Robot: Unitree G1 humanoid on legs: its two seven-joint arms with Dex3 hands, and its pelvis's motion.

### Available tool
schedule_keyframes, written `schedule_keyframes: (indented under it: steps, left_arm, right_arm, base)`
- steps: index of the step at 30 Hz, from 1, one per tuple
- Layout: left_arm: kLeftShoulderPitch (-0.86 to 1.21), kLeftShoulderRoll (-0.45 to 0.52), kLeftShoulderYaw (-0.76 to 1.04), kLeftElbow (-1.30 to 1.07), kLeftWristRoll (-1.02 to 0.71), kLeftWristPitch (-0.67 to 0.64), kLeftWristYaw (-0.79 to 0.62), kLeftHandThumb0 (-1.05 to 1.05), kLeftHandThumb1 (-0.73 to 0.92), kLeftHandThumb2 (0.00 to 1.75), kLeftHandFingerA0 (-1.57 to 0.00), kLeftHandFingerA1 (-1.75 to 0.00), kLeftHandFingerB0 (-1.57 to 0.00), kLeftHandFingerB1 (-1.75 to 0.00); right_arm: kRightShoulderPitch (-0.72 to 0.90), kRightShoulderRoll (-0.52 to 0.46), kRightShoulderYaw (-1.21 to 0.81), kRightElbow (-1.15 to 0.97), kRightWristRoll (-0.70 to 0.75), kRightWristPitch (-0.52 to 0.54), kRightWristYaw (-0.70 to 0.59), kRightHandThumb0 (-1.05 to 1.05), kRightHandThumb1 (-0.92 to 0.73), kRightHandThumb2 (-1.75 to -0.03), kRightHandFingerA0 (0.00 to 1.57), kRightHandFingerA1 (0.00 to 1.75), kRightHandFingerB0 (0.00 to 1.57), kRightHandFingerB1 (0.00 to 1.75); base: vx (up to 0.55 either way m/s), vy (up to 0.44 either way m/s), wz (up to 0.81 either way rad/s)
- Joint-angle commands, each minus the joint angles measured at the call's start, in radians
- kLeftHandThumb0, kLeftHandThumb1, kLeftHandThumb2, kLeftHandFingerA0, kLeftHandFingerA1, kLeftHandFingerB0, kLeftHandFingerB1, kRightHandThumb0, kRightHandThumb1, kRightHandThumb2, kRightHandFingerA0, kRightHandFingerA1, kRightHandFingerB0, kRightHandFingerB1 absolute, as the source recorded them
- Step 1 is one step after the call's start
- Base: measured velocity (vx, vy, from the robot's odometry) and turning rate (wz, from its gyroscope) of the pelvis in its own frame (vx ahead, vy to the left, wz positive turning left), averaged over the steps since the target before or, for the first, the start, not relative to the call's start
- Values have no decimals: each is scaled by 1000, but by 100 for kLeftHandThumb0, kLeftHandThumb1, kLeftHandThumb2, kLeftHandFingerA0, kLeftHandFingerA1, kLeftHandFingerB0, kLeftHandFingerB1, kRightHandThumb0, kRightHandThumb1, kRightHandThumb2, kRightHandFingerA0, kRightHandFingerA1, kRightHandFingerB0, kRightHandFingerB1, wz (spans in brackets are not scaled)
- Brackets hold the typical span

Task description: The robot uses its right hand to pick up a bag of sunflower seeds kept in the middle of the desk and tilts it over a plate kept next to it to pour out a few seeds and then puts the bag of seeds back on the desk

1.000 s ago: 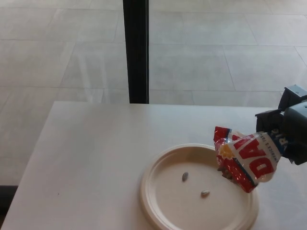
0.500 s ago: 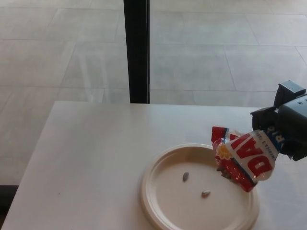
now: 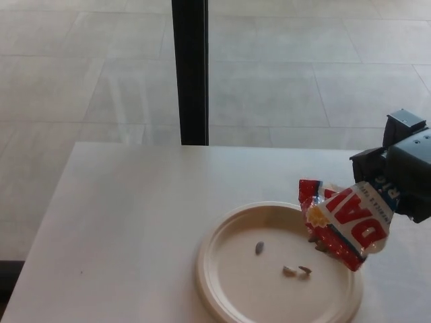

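1. Nearest to me, the plate (image 3: 222, 296) sits at the desk's 5 o'clock. It now holds three seeds (image 3: 297, 270): one alone near its centre and a pair touching each other just toward 4 o'clock of it. A second ago I counted only two, so another seed has dropped.
2. I read that as the pour working; only a few seeds are out, so righting the bag looks some way off.
3. Above the plate's 2 o'clock rim, the sunflower seed bag (image 3: 347, 224) hangs tilted, its torn mouth pointing down-left over the plate, clear of the desk (image 3: 135, 222).
4. My right hand (image 3: 403, 176) has its fingers clamped on the bag's upper end at 3 o'clock.
5. The left hand is out of sight.
6. Farthest, at 12 o'clock, a black post (image 3: 190, 70) stands on the tiled floor (image 3: 81, 74).
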Motion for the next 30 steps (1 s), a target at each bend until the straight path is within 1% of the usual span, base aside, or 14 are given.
schedule_keyframes:
  steps: [1, 2, 14, 15, 16, 19, 20, 23, 24, 25, 27, 28, 29, 30]
  left_arm:
    - [3, 27, -3, 0, 3, 11, -1, -82, 65, 104, -44, -61, -36, -50]
    - [3, 27, -4, 1, 4, 10, -2, -83, 81, 65, -49, -53, -44, -35]
    - [6, 29, 0, -7, -3, 8, -15, -81, 82, 65, -47, -54, -43, -37]
    - [3, 30, -3, -4, 0, 11, -13, -85, 65, 85, -46, -57, -39, -44]
    - [1, 31, -4, -2, 2, 13, -13, -79, 82, 65, -46, -49, -42, -35]
    - [-5, 30, -2, 3, 0, 19, -11, -79, 64, 105, -42, -60, -34, -49]
    - [-4, 30, -1, 2, -1, 17, -14, -82, 81, 65, -46, -54, -39, -35]
    - [1, 32, -7, -5, 5, 4, -16, -82, 82, 64, -48, -54, -40, -35]
    - [-2, 32, -6, -1, 5, 8, -15, -79, 65, 105, -43, -61, -33, -49]
    - [-2, 32, -3, 0, 1, 12, -15, -80, 81, 65, -48, -54, -43, -36]
    - [-3, 35, -4, 2, 3, 12, -14, -82, 82, 65, -49, -53, -44, -36]
    - [-4, 36, -5, 3, 4, 9, -14, -79, 64, 105, -43, -61, -37, -51]
    - [-3, 35, -5, 2, 4, 6, -15, -79, 64, 105, -43, -61, -37, -51]
    - [-4, 36, -6, 1, 5, 8, -16, -81, 83, 66, -48, -53, -41, -36]
  right_arm:
    - [-20, -20, 1, -5, -13, -3, 3, -22, -61, -98, 88, 175, 74, 152]
    - [-23, -22, 5, -7, -19, -2, 9, -23, -62, -99, 89, 175, 75, 152]
    - [-42, -27, 30, -26, -67, 15, 19, -25, -62, -86, 90, 175, 76, 137]
    - [-48, -27, 33, -25, -68, 10, 21, -25, -61, -86, 91, 175, 77, 137]
    - [-50, -29, 36, -23, -72, 4, 15, -26, -62, -82, 92, 175, 78, 136]
    - [-64, -29, 49, -23, -86, 1, 15, -27, -64, -82, 93, 175, 80, 126]
    - [-67, -30, 55, -24, -99, 5, 15, -29, -67, -75, 89, 175, 79, 123]
    - [-74, -28, 71, -32, -127, 23, 23, -32, -72, -66, 86, 175, 78, 117]
    - [-75, -27, 75, -33, -134, 25, 20, -38, -56, -99, 114, 132, 82, 106]
    - [-75, -26, 78, -37, -138, 27, 21, -32, -72, -66, 85, 175, 72, 138]
    - [-69, -25, 81, -45, -146, 26, 13, -34, -68, -66, 87, 175, 75, 147]
    - [-69, -27, 86, -50, -157, 25, 5, -31, -68, -72, 88, 175, 74, 154]
    - [-73, -30, 94, -51, -171, 23, 2, -31, -68, -72, 88, 175, 74, 154]
    - [-75, -32, 96, -52, -178, 21, 0, -30, -66, -76, 88, 175, 71, 158]
  base:
    - [0, 0, 0]
    - [0, 0, 0]
    - [0, 0, 0]
    - [0, 0, 0]
    - [0, 0, 0]
    - [0, 0, 0]
    - [0, 0, 0]
    - [0, 0, 0]
    - [0, 0, 0]
    - [0, 0, 0]
    - [0, 0, 0]
    - [0, 0, 0]
    - [0, 0, 0]
    - [0, 0, 0]
